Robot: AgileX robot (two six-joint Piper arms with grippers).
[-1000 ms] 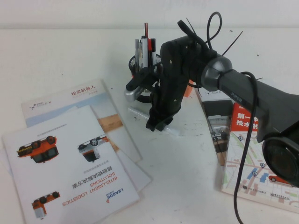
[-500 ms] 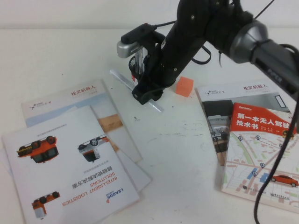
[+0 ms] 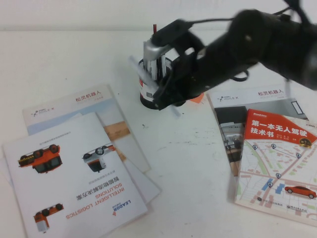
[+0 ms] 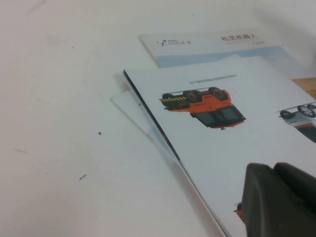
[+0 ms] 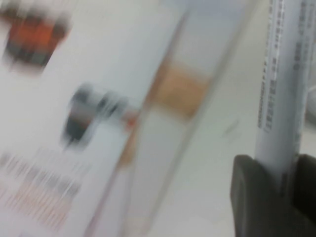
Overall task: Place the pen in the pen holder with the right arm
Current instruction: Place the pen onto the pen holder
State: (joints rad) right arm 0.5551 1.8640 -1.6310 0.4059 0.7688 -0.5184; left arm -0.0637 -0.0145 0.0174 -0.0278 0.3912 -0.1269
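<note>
My right gripper [image 3: 166, 99] is shut on the white pen [image 3: 143, 74] and holds it slanted, off the table, just in front of the black mesh pen holder [image 3: 147, 95]. The pen's upper end is in front of the holder's left rim and its lower end sticks out below the fingers. In the right wrist view the pen [image 5: 284, 84] runs out from between the two dark fingers [image 5: 252, 197], with booklets blurred beneath. The holder has red-and-black and grey pens in it. My left gripper [image 4: 281, 202] is shut and empty, low over a booklet on the left; it does not show in the high view.
Overlapping booklets [image 3: 74, 163] with orange vehicles printed on them lie at the front left. Two more booklets [image 3: 272, 144] lie at the right. A small orange cube [image 3: 198, 97] sits behind the right arm, mostly hidden.
The right gripper took the pen off the table in front of the holder and raised it. It now holds the pen slanted in the air in front of the holder, and the arm has moved higher across the right.
</note>
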